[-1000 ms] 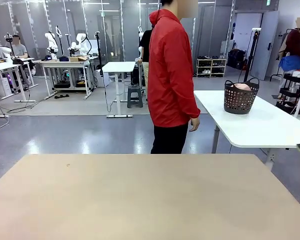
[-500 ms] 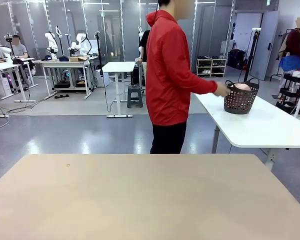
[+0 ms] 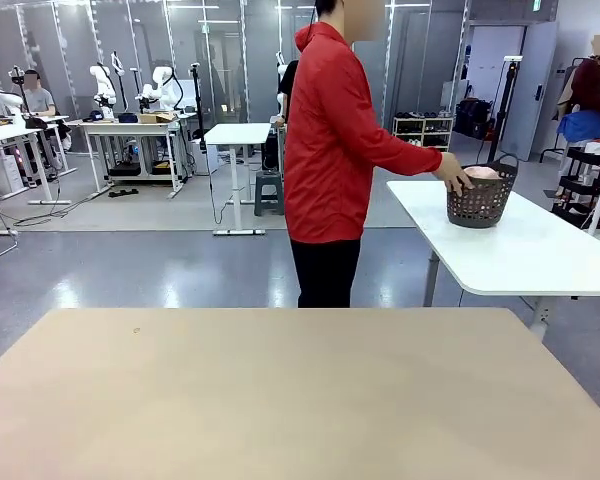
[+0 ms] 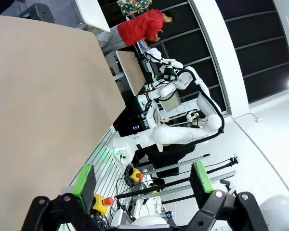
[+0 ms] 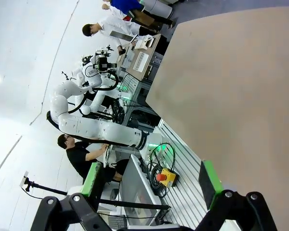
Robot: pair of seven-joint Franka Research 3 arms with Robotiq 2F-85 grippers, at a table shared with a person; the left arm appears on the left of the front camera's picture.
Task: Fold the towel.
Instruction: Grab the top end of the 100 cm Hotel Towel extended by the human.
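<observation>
Two pairs of fingers stand spread wide with nothing between them. The left fingers (image 4: 85, 180) and the right fingers (image 5: 94, 179) each show green pads far apart, hanging above the tan desk (image 3: 280, 400).

Beyond that desk, none of the folding appears to have begun. The towel (image 3: 483, 173) sits bunched in a black basket (image 3: 478, 205) on a white desk (image 3: 525, 255) at the far right, well apart from the tan desk and from both arms. A person in a red jacket (image 3: 330, 140) stands beside the white desk with one hand (image 3: 453, 180) at the basket's near rim. As a judgement, everything is left to do: the towel must come out of the basket, reach the tan desk, be spread flat and then be folded.

Much of the towel is hidden. A small pink mound rises above the rim, and the basket wall covers the rest, so its weave and edge band cannot be made out. Whether the hand grips the rim, the handle or the cloth is too small to tell.
</observation>
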